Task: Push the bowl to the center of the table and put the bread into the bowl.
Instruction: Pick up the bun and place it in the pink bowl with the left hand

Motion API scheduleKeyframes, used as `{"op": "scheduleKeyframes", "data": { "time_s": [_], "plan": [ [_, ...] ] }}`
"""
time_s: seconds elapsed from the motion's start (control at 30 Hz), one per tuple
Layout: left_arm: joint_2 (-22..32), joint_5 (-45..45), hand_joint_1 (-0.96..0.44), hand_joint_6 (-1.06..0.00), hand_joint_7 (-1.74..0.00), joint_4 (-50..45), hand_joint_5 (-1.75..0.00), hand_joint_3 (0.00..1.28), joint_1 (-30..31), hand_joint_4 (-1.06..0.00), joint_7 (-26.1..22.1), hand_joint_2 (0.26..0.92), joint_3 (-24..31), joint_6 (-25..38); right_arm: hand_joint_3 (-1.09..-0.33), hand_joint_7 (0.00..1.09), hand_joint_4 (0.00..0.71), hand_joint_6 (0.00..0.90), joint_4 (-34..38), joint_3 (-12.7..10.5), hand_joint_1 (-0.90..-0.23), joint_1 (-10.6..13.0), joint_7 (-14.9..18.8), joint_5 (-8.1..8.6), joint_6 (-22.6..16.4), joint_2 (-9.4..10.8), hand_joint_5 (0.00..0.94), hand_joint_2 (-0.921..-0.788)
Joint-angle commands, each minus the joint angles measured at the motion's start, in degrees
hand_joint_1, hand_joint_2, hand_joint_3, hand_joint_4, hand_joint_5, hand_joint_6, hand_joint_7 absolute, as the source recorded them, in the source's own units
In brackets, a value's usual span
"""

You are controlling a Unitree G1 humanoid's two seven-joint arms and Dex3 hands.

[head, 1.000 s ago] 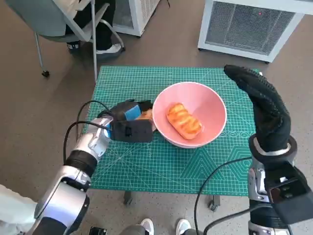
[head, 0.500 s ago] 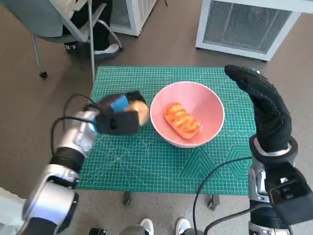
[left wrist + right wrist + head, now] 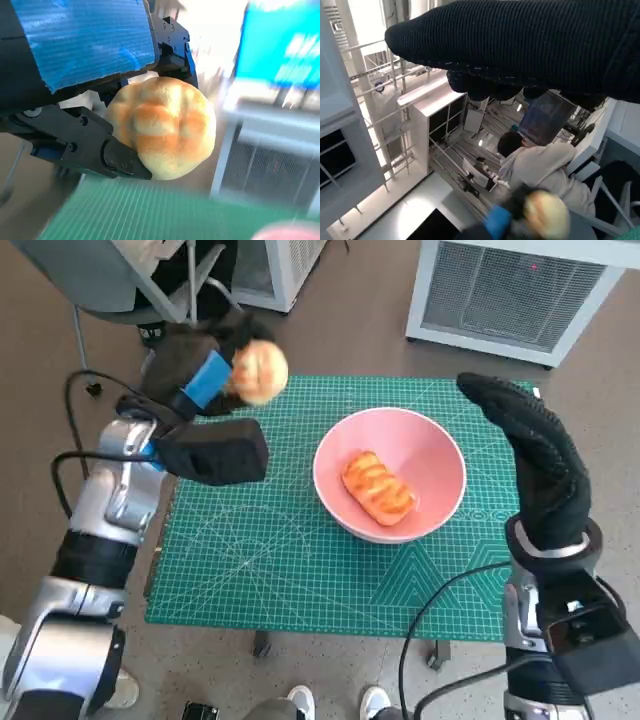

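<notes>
One round bread roll rides high in the left hand's grip above the green mat's far-left edge; it should travel right and lower gently into the pink bowl, beside the long roll, while the empty right hand stands flat, fingers extended, beside the rim.

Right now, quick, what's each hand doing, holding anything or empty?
Left hand: holding the round golden bread roll, raised above the green cutting mat.
Right hand: holding nothing, gloved fingers extended beside the pink bowl.
</notes>
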Motion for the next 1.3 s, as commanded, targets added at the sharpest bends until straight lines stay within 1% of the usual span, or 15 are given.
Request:
{"op": "scheduleKeyframes", "data": {
  "time_s": [0.03,0.27,0.63,0.73,0.77,0.83,0.87,0.9,0.93,0.97,1.0,1.1,1.17,1.23,1.3],
  "plan": [
    [-1.5,-1.2,0.00,-0.62,-1.17,-6.8,-1.14,0.06,2.4,-0.72,-1.3,0.920,-0.2,-1.6,-0.700,0.70,0.313,-0.001,0.7,0.2,-0.561,0.1,-0.6,-1.05,0.1,0.4,0.002,-0.921],
    [-4.9,-2.8,0.00,-0.63,-1.18,-9.9,-1.09,0.04,2.4,-0.74,-4.5,0.920,-2.1,-4.0,-0.699,0.70,0.313,-0.001,0.6,0.2,-0.564,-0.2,-0.9,-1.61,0.1,0.6,0.002,-0.921],
    [-11.3,-2.7,0.00,-0.60,-1.20,-5.5,-1.11,0.06,0.7,-0.73,-7.9,0.920,-6.4,-7.1,-0.700,0.70,0.316,-0.001,0.5,0.3,-0.558,-0.4,-1.2,-2.37,-0.2,0.7,0.004,-0.921],
    [-12.6,-2.2,0.00,-0.59,-1.22,-2.8,-1.13,0.08,0.1,-0.70,-8.1,0.921,-7.6,-8.3,-0.700,0.70,0.317,-0.001,0.5,0.3,-0.555,-0.3,-1.2,-2.20,-0.2,0.5,0.004,-0.921],
    [-12.9,-2.2,0.00,-0.59,-1.23,-1.9,-1.15,0.09,0.0,-0.67,-8.6,0.921,-8.1,-8.6,-0.700,0.70,0.317,-0.001,0.4,0.2,-0.555,-0.2,-1.1,-2.06,-0.2,0.4,0.004,-0.921],
    [-13.2,-2.3,0.00,-0.55,-1.27,-0.4,-1.23,0.14,-0.3,-0.60,-9.7,0.921,-8.8,-9.3,-0.700,0.70,0.317,-0.001,0.3,0.2,-0.555,-0.1,-1.0,-1.86,-0.1,0.3,0.004,-0.921],
    [-13.3,-2.4,0.02,-0.48,-1.02,0.2,-0.98,0.13,-0.4,-0.54,-10.3,0.912,-9.0,-9.6,-0.699,0.70,0.317,-0.001,0.2,0.2,-0.555,0.0,-1.0,-1.80,-0.1,0.3,0.004,-0.921],
    [-13.2,-2.7,0.03,-0.48,-0.77,0.8,-0.73,0.12,-0.5,-0.55,-12.1,0.915,-9.5,-9.4,-0.699,0.70,0.318,-0.001,0.1,0.1,-0.555,0.1,-0.9,-1.72,-0.1,0.2,0.004,-0.921],
    [-13.2,-2.9,0.03,-0.45,-0.64,1.2,-0.59,0.10,-0.6,-0.49,-13.4,0.907,-9.8,-9.3,-0.699,0.70,0.318,-0.001,0.0,0.1,-0.555,0.2,-0.9,-1.69,0.0,0.2,0.005,-0.921],
    [-13.1,-3.0,0.01,-0.40,-0.44,1.5,-0.39,0.08,-0.8,-0.42,-15.2,0.899,-10.2,-8.9,-0.698,0.70,0.318,-0.001,-0.3,0.0,-0.556,0.3,-1.0,-1.69,0.1,0.1,0.005,-0.921],
    [-13.0,-3.1,-0.02,-0.35,-0.30,1.8,-0.25,0.05,-1.0,-0.33,-16.4,0.887,-10.4,-8.6,-0.697,0.70,0.318,-0.001,-0.4,0.0,-0.559,0.4,-1.0,-1.71,0.2,0.1,0.005,-0.921],
    [-12.8,-2.9,-0.12,-0.29,-0.13,1.8,-0.08,0.02,-1.9,-0.20,-20.8,0.870,-11.1,-6.8,-0.696,0.70,0.318,-0.001,-1.0,-0.1,-0.564,0.7,-1.0,-1.62,0.6,0.0,0.005,-0.921],
    [-12.7,-2.7,-0.20,-0.27,-0.08,1.6,-0.04,0.02,-2.2,-0.15,-23.0,0.868,-11.2,-5.9,-0.694,0.70,0.319,-0.001,-1.4,-0.2,-0.566,0.9,-1.0,-1.51,0.9,-0.1,0.005,-0.921],
    [-12.5,-2.7,-0.26,-0.25,-0.05,1.5,-0.02,0.01,-2.3,-0.13,-24.0,0.869,-11.1,-5.4,-0.692,0.70,0.320,-0.001,-1.6,-0.3,-0.565,1.0,-1.1,-1.49,1.2,-0.1,0.005,-0.921],
    [-12.4,-2.4,-0.34,-0.25,-0.03,1.4,-0.01,0.01,-1.8,-0.11,-23.1,0.874,-10.6,-5.9,-0.691,0.70,0.320,-0.001,-2.1,-0.5,-0.558,1.1,-1.1,-1.52,1.6,-0.2,0.005,-0.921]
  ]
}}
